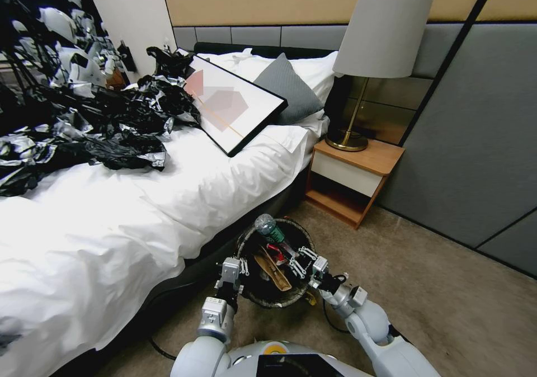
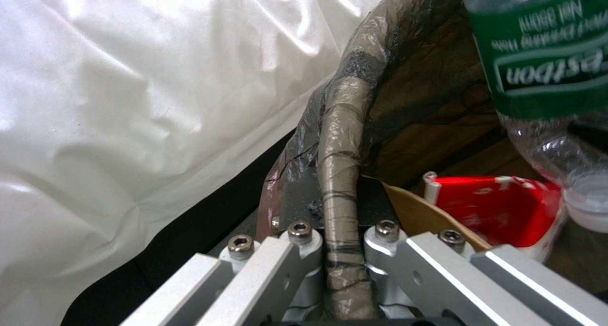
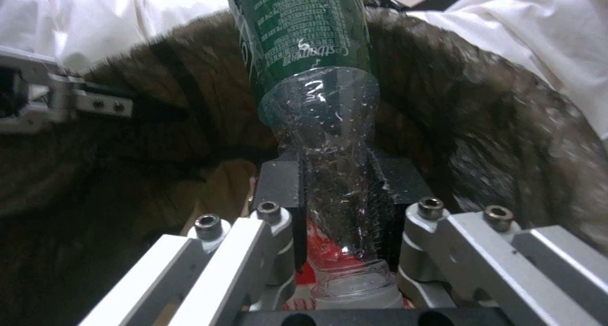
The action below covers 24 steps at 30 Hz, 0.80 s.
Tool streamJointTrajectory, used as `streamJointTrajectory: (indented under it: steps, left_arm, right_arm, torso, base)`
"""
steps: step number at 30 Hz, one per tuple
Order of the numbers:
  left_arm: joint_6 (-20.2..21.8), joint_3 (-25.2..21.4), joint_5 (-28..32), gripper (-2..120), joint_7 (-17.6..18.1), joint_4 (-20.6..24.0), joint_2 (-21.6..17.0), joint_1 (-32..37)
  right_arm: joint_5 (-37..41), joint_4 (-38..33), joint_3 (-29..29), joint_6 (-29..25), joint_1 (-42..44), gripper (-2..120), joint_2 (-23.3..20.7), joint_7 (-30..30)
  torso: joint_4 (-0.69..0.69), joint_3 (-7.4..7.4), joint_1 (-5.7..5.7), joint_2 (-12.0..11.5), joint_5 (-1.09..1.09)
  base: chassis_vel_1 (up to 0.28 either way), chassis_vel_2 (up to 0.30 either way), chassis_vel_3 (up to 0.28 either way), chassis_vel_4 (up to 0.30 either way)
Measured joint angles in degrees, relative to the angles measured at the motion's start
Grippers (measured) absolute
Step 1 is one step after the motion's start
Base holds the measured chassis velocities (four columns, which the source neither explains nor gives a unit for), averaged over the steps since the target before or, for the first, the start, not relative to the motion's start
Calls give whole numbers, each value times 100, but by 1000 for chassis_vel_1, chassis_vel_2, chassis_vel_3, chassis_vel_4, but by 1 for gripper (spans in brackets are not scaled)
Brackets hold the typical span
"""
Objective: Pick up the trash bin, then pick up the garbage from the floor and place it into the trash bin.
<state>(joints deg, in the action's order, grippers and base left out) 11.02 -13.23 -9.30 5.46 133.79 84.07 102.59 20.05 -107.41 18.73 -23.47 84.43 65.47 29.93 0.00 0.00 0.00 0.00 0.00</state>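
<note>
I hold the trash bin (image 1: 279, 303), a small round bucket with a dark bag liner, off the carpet beside the bed. My left gripper (image 1: 244, 266) is shut on its near-left rim (image 2: 342, 193). Over the bin's mouth, my right gripper (image 1: 296, 260) is shut on the neck of a clear bottle (image 1: 270, 230) with a green label. In the right wrist view the fingers (image 3: 279, 183) pinch the bottle (image 3: 336, 174), whose base points up and away. Inside the bin lie a red-and-white wrapper (image 2: 500, 212) and a brown paper piece (image 1: 275, 273).
The white-sheeted bed (image 1: 140, 209) runs along my left, with a heap of black plastic sheeting (image 1: 100, 119) and a framed picture (image 1: 235, 105) on it. A wooden nightstand (image 1: 352, 178) with a lamp (image 1: 380, 36) stands ahead right. Bare carpet (image 1: 447, 298) lies to the right.
</note>
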Motion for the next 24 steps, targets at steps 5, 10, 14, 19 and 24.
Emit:
streamJointTrajectory:
  steps: [5, 10, 14, 19, 24]
  left_arm:
    - [0, -17, 3, 0, -2, -10, 1, 2]
    - [0, -13, 14, 0, -7, -13, 4, -17]
    - [0, -13, 18, 0, -10, -14, 6, -21]
    - [0, -19, 24, 0, -15, -14, 9, -22]
    - [0, -20, 27, 0, -25, -11, 6, -19]
  right_arm:
    - [-24, 64, 78, -34, 36, 15, -8, 108]
    - [-177, 146, 187, -53, 87, 16, 11, 356]
    - [-207, 147, 218, -75, 116, 25, 11, 431]
    - [-226, 133, 228, -81, 125, 45, 8, 497]
    - [-253, 103, 228, -91, 130, 66, -3, 551]
  torso:
    - [0, 0, 0, 0, -1]
    - [0, 0, 1, 0, 0]
    - [0, 0, 0, 0, 0]
    - [0, 0, 0, 0, 0]
    - [0, 0, 0, 0, 0]
  base:
    - [0, 0, 0, 0]
    - [0, 0, 0, 0]
    - [0, 0, 0, 0]
    - [0, 0, 0, 0]
    - [0, 0, 0, 0]
